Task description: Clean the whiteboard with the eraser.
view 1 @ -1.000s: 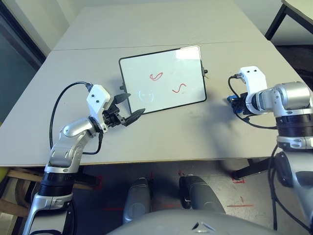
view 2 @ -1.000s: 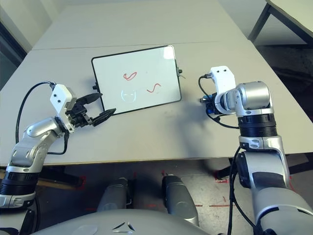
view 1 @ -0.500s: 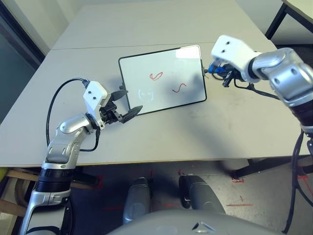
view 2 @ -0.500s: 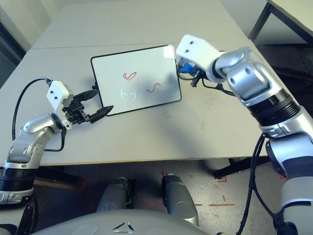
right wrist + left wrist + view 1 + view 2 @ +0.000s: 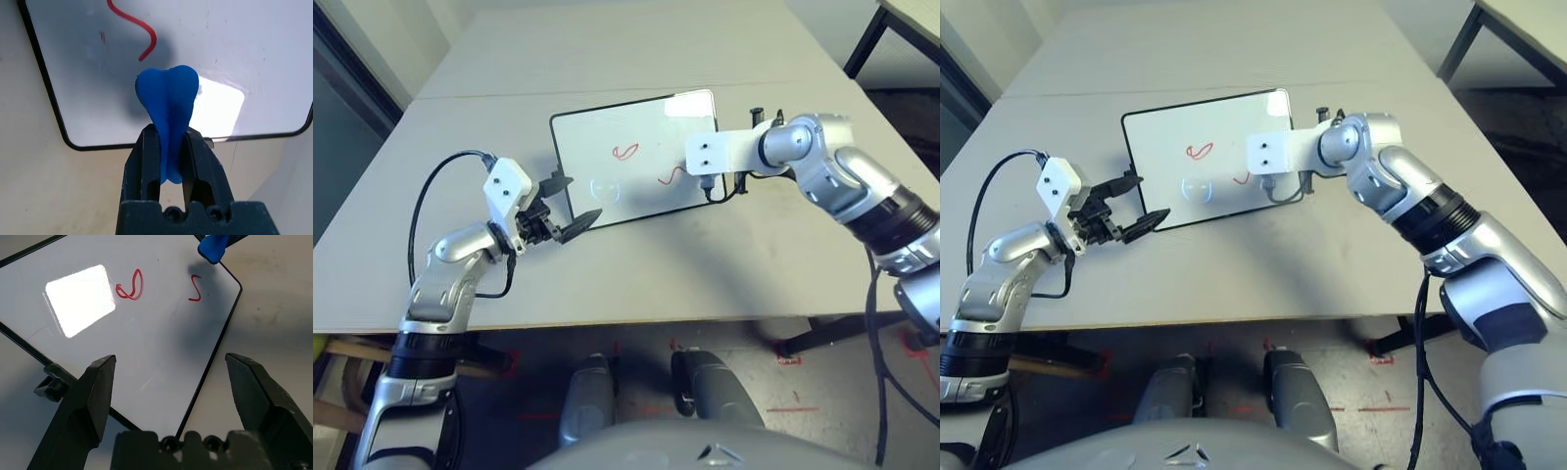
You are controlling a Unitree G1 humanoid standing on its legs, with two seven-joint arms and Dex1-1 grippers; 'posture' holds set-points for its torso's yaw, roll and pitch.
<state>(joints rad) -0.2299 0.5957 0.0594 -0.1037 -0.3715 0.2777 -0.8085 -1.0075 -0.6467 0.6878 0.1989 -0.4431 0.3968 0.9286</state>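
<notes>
Over on the robot's left, its left gripper (image 5: pixel 171 362) stands with its two black fingers spread wide apart and nothing between them, near the corner of the whiteboard (image 5: pixel 626 196) closest to it. I can see a black side knob (image 5: pixel 52 385) on that edge of the board. The whiteboard lies at a slant on the pale counter (image 5: pixel 607 284), black-framed, with a patch of glare on it. Going across it, I make out a faint pale ring (image 5: pixel 1197 190), then a red looped scribble (image 5: pixel 626 153), then a red wavy scribble (image 5: pixel 195 288). Toward the right side, the robot's right gripper (image 5: pixel 170 129) is closed on the blue eraser (image 5: pixel 168 98), pinching its narrow part, one rounded end sticking out past the fingertips. The eraser is over the right part of the whiteboard, near the wavy scribble; whether it touches the surface I can't tell.
</notes>
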